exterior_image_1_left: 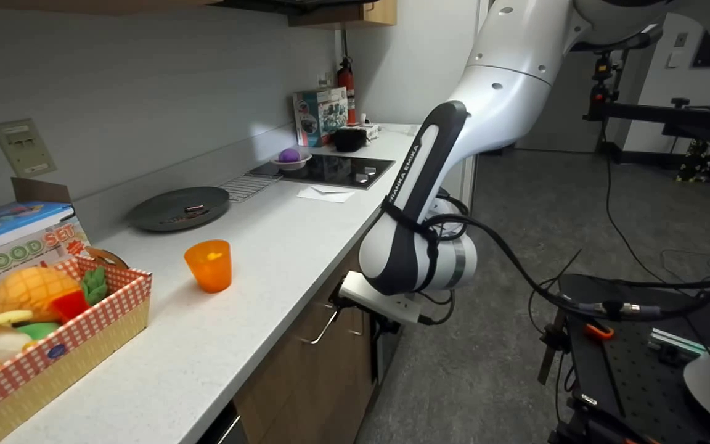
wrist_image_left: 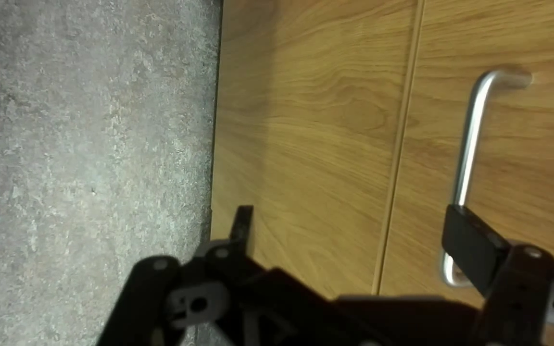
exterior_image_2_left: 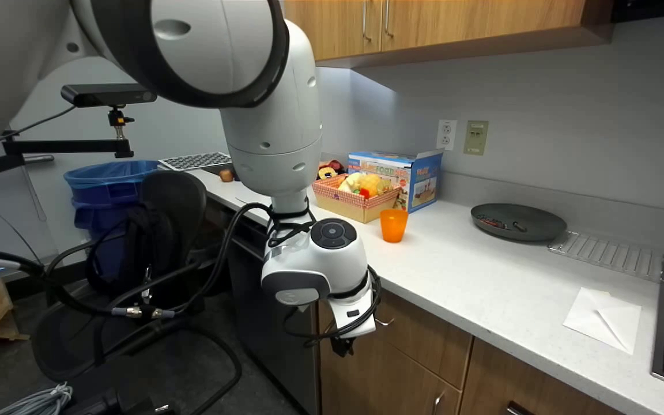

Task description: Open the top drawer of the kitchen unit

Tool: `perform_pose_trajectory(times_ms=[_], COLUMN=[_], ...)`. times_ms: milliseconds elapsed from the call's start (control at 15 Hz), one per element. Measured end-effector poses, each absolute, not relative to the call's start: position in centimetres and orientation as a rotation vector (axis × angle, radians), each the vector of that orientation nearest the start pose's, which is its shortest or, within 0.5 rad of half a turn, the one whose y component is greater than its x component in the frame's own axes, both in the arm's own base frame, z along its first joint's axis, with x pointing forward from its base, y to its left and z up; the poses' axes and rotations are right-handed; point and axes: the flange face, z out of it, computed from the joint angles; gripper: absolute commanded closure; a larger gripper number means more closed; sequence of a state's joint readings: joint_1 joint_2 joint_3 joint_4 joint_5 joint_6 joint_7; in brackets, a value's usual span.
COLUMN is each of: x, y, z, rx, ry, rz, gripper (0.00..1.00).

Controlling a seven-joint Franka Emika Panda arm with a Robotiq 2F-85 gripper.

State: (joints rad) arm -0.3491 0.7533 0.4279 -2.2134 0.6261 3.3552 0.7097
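Observation:
The kitchen unit (exterior_image_1_left: pixel 287 253) has a white worktop and brown wood-look fronts; it also shows in an exterior view (exterior_image_2_left: pixel 482 302). The top drawer (exterior_image_2_left: pixel 421 340) looks shut, its front flush with the front below (wrist_image_left: pixel 315 110) in the wrist view. Its silver bar handle (wrist_image_left: pixel 470 137) shows in the wrist view and in both exterior views (exterior_image_1_left: pixel 324 328) (exterior_image_2_left: pixel 385 321). My gripper (wrist_image_left: pixel 349 211) is open and empty in front of the unit. One finger covers part of the handle near one end; I cannot tell whether they touch. The other finger is over the front below.
An orange cup (exterior_image_1_left: pixel 210 266), a checked basket (exterior_image_1_left: pixel 118 336) of toy food and a dark pan (exterior_image_2_left: pixel 519 222) stand on the worktop. A black hob (exterior_image_1_left: pixel 346 171) lies further along. Cables hang from the arm. A black stand (exterior_image_1_left: pixel 638 382) is across the floor.

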Motion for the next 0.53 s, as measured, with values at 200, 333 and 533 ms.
perform_pose_trajectory(times_ms=[200,333,533], x=[53.85,54.02,54.24], y=[-1.01,-0.9,-0.63], z=[8.46,8.53,8.76], rx=[-2.071,-2.06,-2.046], ry=[1.81,1.8,1.787], rz=[-0.299,-0.299,-0.303], gripper=[0.0,0.0,0.0])
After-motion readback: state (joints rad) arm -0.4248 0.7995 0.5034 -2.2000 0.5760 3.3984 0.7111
